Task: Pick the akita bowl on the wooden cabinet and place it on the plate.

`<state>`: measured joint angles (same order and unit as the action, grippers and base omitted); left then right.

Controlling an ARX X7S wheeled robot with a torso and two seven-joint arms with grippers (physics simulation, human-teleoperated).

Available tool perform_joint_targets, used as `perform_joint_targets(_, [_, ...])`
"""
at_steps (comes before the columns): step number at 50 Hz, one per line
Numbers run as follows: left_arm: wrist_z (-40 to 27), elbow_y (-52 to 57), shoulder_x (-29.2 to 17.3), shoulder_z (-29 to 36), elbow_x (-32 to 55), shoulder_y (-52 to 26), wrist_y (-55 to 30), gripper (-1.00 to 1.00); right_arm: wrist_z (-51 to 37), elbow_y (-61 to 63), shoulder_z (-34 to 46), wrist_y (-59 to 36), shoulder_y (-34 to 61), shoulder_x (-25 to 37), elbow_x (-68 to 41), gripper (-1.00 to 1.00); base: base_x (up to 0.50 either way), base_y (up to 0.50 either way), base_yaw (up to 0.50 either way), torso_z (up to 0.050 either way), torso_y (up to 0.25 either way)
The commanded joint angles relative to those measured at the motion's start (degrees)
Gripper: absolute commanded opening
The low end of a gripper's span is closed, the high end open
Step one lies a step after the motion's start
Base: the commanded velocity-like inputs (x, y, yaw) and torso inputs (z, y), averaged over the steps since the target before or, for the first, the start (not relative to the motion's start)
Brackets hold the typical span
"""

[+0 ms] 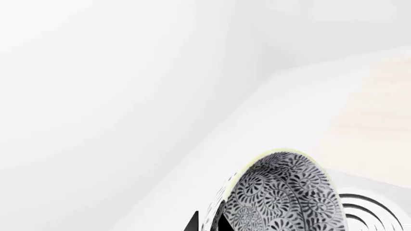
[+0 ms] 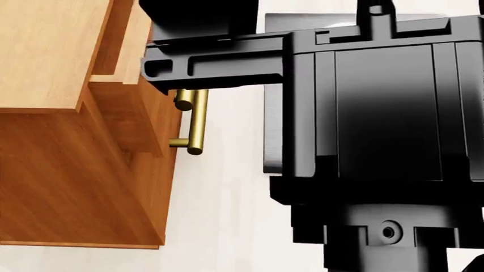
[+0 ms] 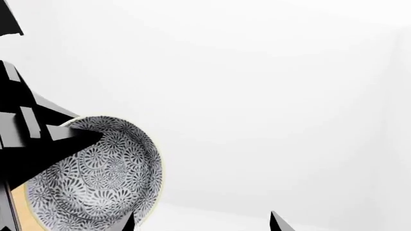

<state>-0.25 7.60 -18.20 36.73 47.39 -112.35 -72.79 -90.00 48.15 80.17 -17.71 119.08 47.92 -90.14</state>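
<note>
The akita bowl [image 1: 286, 195], white with a dense black floral pattern and a pale yellow rim, is tilted on its side in the air. My left gripper [image 1: 207, 224] is shut on its rim, one dark fingertip on each side of the wall. In the right wrist view the same bowl [image 3: 103, 168] shows with the left arm's black fingers [image 3: 45, 149] on it. My right gripper [image 3: 202, 222] is open beside the bowl, holding nothing. The wooden cabinet [image 2: 45, 141] stands at the left of the head view. The plate is out of view.
A drawer with a brass bar handle [image 2: 195, 122] sticks out of the cabinet. My black arm and torso [image 2: 378, 113] fill the right of the head view over a pale floor [image 2: 226, 215]. A white shape with black curved stripes [image 1: 372, 211] lies past the bowl.
</note>
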Motion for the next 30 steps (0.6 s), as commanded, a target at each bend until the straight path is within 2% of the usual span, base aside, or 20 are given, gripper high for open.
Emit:
perform_joint_targets(1, [0.3, 0.7, -1.0, -0.3, -0.5, 1.6, 1.9, -1.00, 0.0, -0.1, 2.0, 1.8, 2.4, -0.8, -0.7, 1.00, 0.00, 0.00, 0.00, 0.000, 0.000])
perform_joint_targets(16, [0.4, 1.9, -2.3, -0.5, 0.3, 2.5, 2.5, -1.00, 0.0, -0.1, 10.7, 10.9, 7.4, -1.6, -0.2, 1.00, 0.00, 0.00, 0.00, 0.000, 0.001])
perform_joint_targets(30, [1.2, 4.0, -3.6, -3.2, 2.7, 4.0, 4.2, -1.00, 0.0, -0.1, 7.2, 9.3, 2.5, -0.9, 1.1, 1.00, 0.00, 0.00, 0.00, 0.000, 0.001])
